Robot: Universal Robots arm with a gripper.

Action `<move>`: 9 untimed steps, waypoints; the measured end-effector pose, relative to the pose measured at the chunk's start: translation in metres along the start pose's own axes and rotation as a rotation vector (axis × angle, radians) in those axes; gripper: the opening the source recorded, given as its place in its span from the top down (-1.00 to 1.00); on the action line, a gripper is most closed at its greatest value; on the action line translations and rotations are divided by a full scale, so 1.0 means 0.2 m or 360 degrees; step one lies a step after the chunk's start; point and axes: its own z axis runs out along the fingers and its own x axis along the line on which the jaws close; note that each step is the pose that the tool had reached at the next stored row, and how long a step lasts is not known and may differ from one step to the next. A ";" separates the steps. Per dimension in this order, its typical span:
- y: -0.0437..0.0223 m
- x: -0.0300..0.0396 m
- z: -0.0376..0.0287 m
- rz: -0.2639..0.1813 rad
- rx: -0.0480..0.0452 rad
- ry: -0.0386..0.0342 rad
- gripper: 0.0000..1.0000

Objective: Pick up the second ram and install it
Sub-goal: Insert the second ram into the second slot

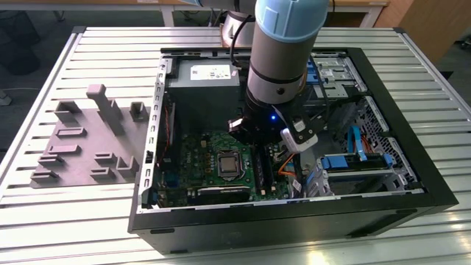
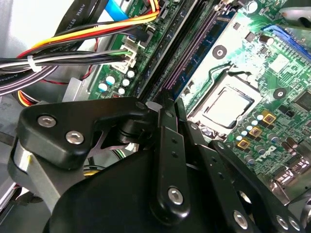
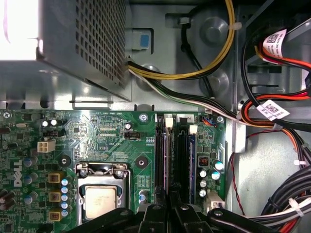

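My arm reaches down into an open black computer case (image 1: pixel 412 190) lying on a ribbed metal worktop (image 1: pixel 44 66). The gripper (image 3: pixel 168 206) sits low over the green motherboard (image 3: pixel 107 141), right above the long black memory slots (image 3: pixel 159 155), beside the silver processor socket (image 3: pixel 99 196). Its black fingers (image 2: pixel 167 145) come close together over the slots, but I cannot tell whether they are clamped on anything. In the first wrist view, a thin dark blue-green strip, seemingly the second ram (image 3: pixel 192 155), stands upright in the slot row just beside the gripper. A grey power supply (image 3: pixel 82 43) sits behind the board, with bundled cables (image 3: pixel 272 116) alongside. On the exterior view's left, a grey parts fixture (image 1: pixel 85 143) rests on the worktop.
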 end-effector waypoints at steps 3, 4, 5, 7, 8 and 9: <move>-0.001 0.000 0.001 0.0000 0.0000 0.0000 0.73; -0.002 0.000 0.001 0.0000 0.0000 0.0000 0.73; -0.003 0.000 0.001 0.0000 0.0000 0.0000 0.73; -0.004 0.000 0.001 0.0000 0.0000 0.0000 0.73; -0.005 0.000 0.001 0.0000 0.0000 0.0000 0.73; -0.006 0.000 0.001 0.0000 0.0001 0.0000 0.73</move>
